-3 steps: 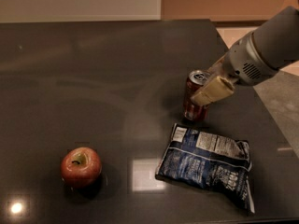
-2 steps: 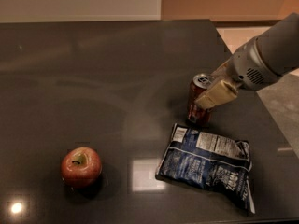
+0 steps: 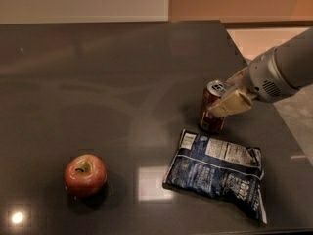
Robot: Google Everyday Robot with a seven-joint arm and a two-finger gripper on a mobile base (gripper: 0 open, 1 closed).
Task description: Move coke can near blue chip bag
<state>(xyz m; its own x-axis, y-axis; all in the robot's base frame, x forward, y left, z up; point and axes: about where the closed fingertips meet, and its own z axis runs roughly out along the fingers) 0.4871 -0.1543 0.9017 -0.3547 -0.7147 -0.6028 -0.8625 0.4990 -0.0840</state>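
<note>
The coke can (image 3: 209,117), red with a silver top, stands upright on the dark table (image 3: 122,77) just behind the upper left corner of the blue chip bag (image 3: 217,173). The bag lies flat at the front right, a small gap from the can. My gripper (image 3: 222,104) reaches in from the right and is opening around the can's upper part; one cream finger (image 3: 232,103) lies across the can's right side. The grey arm (image 3: 281,72) extends off the right edge.
A red apple (image 3: 84,175) sits at the front left, far from the can. The table's right edge (image 3: 274,116) runs diagonally just behind the arm, with pale floor beyond. Bright light reflections show on the tabletop near the front.
The gripper and the coke can have shifted together a little to the right and toward the front, closer to the bag's upper edge. The bag and apple have not moved.
</note>
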